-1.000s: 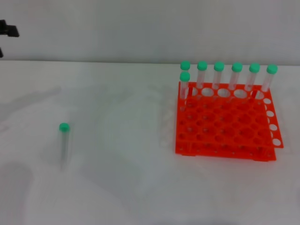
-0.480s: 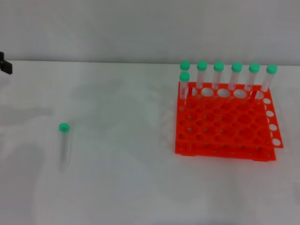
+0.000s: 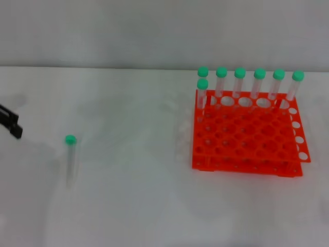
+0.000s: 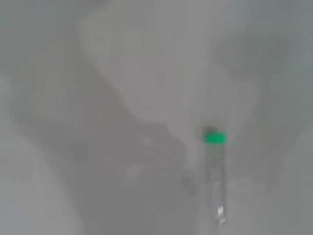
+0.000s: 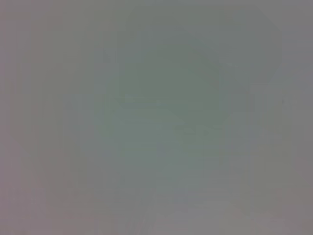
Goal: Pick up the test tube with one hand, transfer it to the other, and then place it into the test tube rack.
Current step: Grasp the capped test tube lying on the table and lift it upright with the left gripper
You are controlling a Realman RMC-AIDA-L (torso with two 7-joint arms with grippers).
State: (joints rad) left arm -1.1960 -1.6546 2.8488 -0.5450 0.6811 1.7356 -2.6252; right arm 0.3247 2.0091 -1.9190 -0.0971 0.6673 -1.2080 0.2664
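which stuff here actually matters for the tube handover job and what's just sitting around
Part of the job:
- test tube lying on the table, green cap toward the far side
- test tube rack, orange-red, on the right
- left gripper at the left edge, short of the tube

Just there:
- seven capped tubes already standing along the rack's back
- white table

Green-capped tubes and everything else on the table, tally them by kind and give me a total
Green-capped tubes standing in the rack: 7, e.g.
Green-capped test tube lying loose on the table: 1
Orange-red test tube rack: 1
Robot hands in view: 1, the left hand at the table's left edge
Total: 10
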